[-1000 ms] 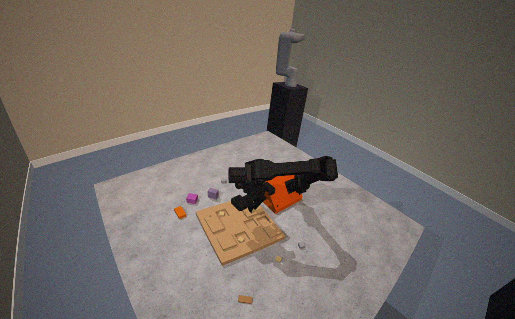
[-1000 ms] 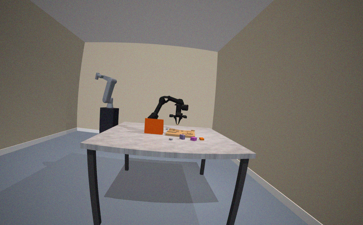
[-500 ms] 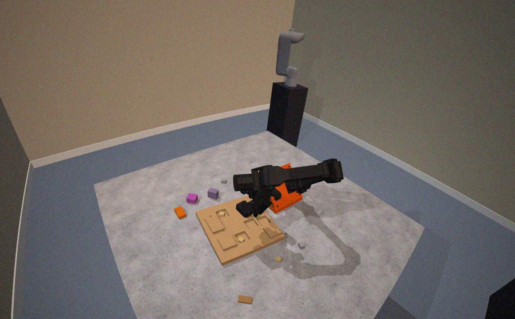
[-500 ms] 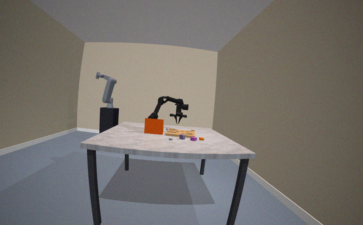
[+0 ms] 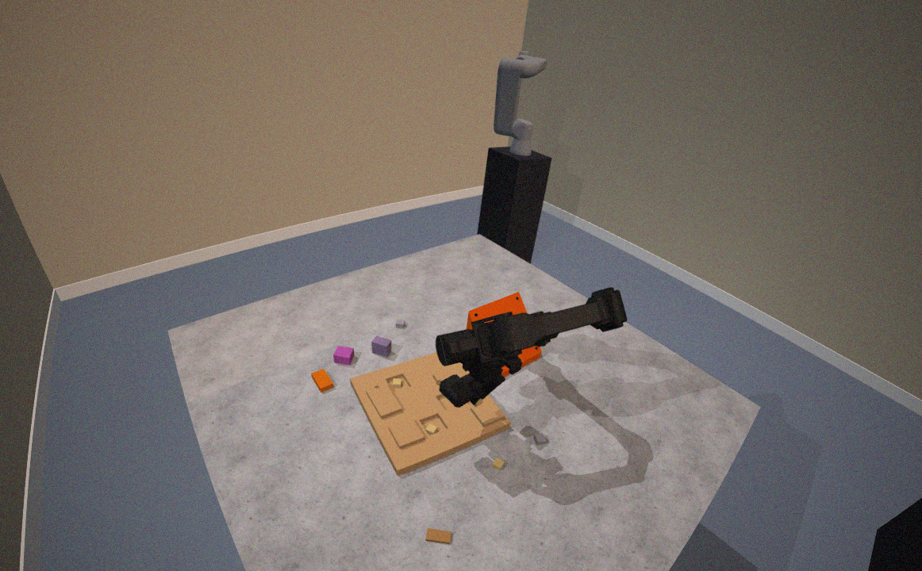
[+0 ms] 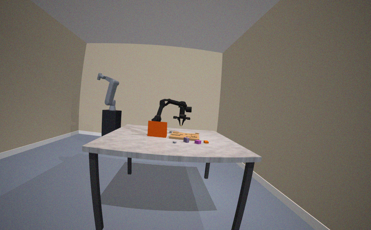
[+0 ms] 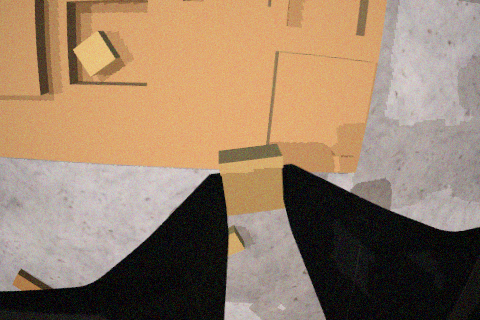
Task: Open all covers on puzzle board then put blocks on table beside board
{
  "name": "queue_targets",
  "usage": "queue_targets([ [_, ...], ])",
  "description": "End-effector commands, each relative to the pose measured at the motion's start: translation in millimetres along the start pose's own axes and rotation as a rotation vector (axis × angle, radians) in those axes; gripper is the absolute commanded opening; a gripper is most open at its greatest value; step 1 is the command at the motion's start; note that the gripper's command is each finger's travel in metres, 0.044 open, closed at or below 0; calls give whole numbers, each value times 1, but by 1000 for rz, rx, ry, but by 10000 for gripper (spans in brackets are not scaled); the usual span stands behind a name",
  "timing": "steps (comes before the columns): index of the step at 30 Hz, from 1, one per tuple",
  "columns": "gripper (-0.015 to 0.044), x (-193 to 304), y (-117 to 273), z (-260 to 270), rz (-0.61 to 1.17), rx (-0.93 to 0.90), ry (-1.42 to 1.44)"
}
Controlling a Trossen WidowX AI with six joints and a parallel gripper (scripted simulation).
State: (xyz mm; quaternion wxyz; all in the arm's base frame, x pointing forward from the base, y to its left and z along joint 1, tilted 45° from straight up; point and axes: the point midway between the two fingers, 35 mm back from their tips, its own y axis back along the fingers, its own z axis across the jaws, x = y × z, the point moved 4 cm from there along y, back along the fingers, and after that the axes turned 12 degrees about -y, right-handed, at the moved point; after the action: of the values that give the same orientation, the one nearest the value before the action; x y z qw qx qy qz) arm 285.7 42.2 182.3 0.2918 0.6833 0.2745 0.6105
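My gripper (image 6: 181, 124) (image 7: 252, 180) is shut on a yellow block (image 7: 255, 192). It holds the block above the table, near the edge of the tan puzzle board (image 5: 418, 409) (image 6: 181, 138) (image 7: 200, 110). A second yellow block (image 5: 432, 428) (image 7: 96, 53) sits turned in an uncovered well. A third yellow block (image 5: 397, 381) sits in another uncovered well. A fourth yellow block (image 5: 498, 463) (image 7: 234, 243) lies on the table beside the board. One flat cover (image 5: 406, 433) is beside the second block's well, and another cover (image 5: 384, 400) is beside the third's. The arm hides part of the board in the top view.
An orange box (image 5: 496, 306) (image 6: 157, 129) stands beside the board. Purple (image 5: 381, 346) (image 6: 186, 139), magenta (image 5: 343, 355) (image 6: 197, 141) and orange (image 5: 322, 380) (image 6: 206, 141) blocks lie beyond another side. A small grey block (image 5: 539, 440) and a flat brown piece (image 5: 439, 536) lie on the table.
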Motion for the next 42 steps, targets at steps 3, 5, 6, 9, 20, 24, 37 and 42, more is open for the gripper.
queue_targets([
  [3, 80, 24, 2, -8, 5, -5, 3],
  [5, 80, 31, 2, -11, 6, -5, 3],
  [6, 80, 34, 2, -13, 7, -5, 3],
  [9, 80, 45, 3, -18, 9, -5, 3],
  [20, 80, 80, 5, -40, 23, -3, 5],
  [24, 80, 93, 6, -49, 30, -1, 5],
  [37, 80, 108, 2, -62, 39, 3, 6],
  [42, 80, 109, -6, -60, 37, 3, 7],
])
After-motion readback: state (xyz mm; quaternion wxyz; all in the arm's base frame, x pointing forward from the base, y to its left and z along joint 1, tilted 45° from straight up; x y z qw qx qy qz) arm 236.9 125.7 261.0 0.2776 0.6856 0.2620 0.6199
